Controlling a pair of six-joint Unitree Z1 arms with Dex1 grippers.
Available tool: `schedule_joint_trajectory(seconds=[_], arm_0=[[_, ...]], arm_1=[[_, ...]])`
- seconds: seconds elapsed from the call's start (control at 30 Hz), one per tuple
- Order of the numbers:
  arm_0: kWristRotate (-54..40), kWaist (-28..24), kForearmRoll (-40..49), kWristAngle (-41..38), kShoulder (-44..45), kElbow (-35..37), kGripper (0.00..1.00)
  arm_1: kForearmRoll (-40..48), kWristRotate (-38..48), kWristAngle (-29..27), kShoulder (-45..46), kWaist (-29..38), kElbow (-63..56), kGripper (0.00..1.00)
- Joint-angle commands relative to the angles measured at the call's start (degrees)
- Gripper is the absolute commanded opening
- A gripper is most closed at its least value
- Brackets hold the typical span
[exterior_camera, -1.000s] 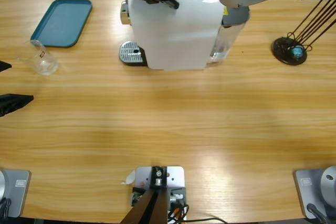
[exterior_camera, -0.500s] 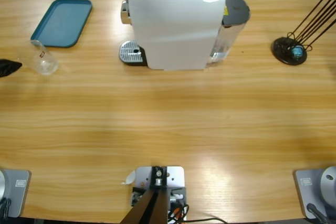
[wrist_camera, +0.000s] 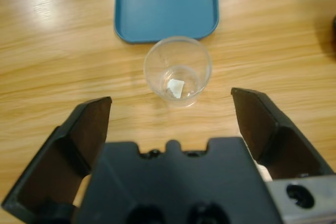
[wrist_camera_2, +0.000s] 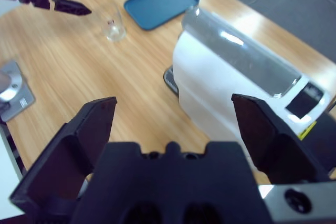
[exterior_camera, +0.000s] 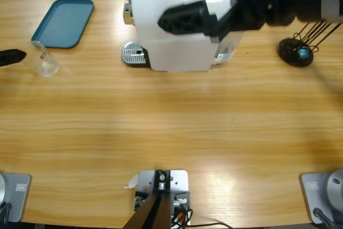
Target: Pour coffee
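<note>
Since half a second ago, the right gripper (exterior_camera: 185, 19) has entered the high view from the upper right and now hangs over the white coffee machine (exterior_camera: 177, 52), while the left gripper's dark tip (exterior_camera: 12, 57) has edged slightly farther in at the left edge.

Left gripper (wrist_camera: 170, 111): jaws spread wide, nothing between them; the wrist view looks down on a clear glass (wrist_camera: 177, 70) standing upright on the wooden table (wrist_camera: 63, 51), just ahead of the jaws and apart from both. A small pale patch shows at the bottom of the glass; no coffee can be made out in it.

Right gripper (wrist_camera_2: 173, 124): jaws spread wide and empty, held above the coffee machine (wrist_camera_2: 231, 93), not touching it.

Layout in the high view: the glass (exterior_camera: 44, 60) stands near the left edge of the table (exterior_camera: 171, 127), just beside the left gripper's tip. A blue tray (exterior_camera: 63, 22) lies flat beyond it, close but not touching. The machine's round metal drip grate (exterior_camera: 134, 54) projects from its left side. A black wire stand (exterior_camera: 296, 51) sits well apart at the right.
</note>
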State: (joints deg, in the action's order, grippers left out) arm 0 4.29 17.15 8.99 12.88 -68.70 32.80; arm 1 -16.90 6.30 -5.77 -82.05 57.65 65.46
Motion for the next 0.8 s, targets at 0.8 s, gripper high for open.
schedule_joint_trajectory(seconds=[0.8], arm_0=[[-1.65, -4.56, -35.95, -6.12, -22.76, -12.78, 0.997]], arm_1=[[-0.24, 3.77, -1.43, -0.40, 0.62, -6.14, 1.000]])
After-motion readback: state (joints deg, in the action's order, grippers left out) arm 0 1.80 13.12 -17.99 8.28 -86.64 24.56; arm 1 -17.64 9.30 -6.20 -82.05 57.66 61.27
